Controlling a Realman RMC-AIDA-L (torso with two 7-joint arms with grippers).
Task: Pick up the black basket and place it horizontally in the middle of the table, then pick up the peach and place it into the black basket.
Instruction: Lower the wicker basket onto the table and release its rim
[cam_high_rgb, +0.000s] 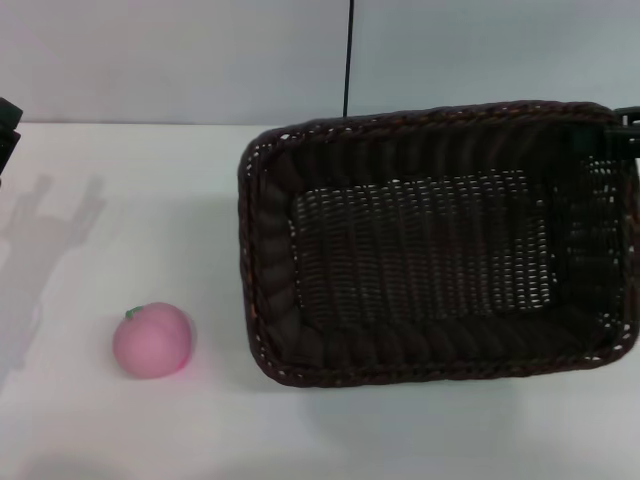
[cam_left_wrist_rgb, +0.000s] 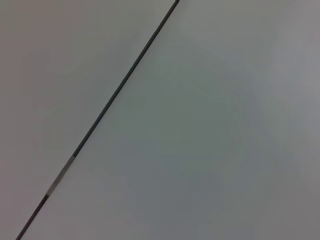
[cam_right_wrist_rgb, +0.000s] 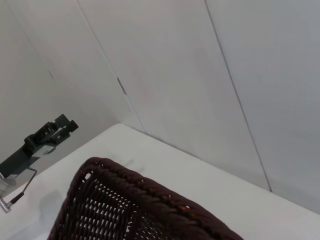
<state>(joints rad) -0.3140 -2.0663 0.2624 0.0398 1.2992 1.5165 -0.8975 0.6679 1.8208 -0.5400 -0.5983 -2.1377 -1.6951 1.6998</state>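
The black basket sits right of the table's middle in the head view, long side running left to right, open side up and empty. Its braided rim also shows close up in the right wrist view. My right gripper is at the basket's far right corner, clamped on the rim. The peach lies on the white table at the near left, well apart from the basket. My left gripper shows only at the far left edge, raised; it also appears far off in the right wrist view.
A grey wall with a dark vertical seam stands behind the table. The left arm's shadow falls on the table's left part. The left wrist view shows only wall and a seam.
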